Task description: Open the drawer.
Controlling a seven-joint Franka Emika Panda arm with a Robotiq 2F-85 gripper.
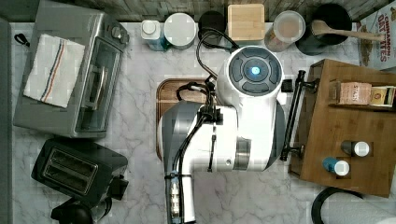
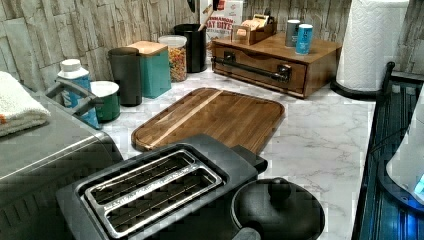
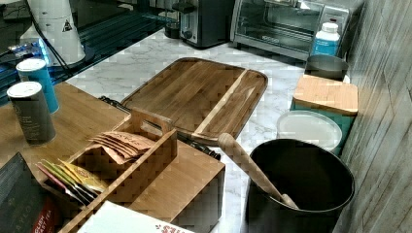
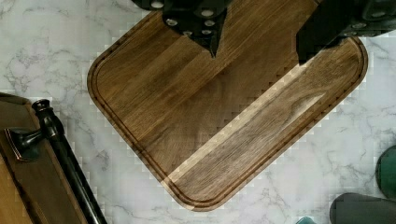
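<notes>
- The gripper (image 4: 259, 49) hangs above the cutting board (image 4: 224, 112), its 2 fingers (image 4: 205, 23) spread apart and holding nothing.
- The drawer (image 2: 257, 65) sits shut in the wooden cabinet (image 1: 355, 130) at the top view's right, its black bar handle (image 1: 292, 116) facing the board.
- 2 small cans (image 2: 298, 36) stand on the cabinet.

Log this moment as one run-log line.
phase: approach | tool: open, above cutting board, holding nothing | drawer: closed | handle: untouched
</notes>
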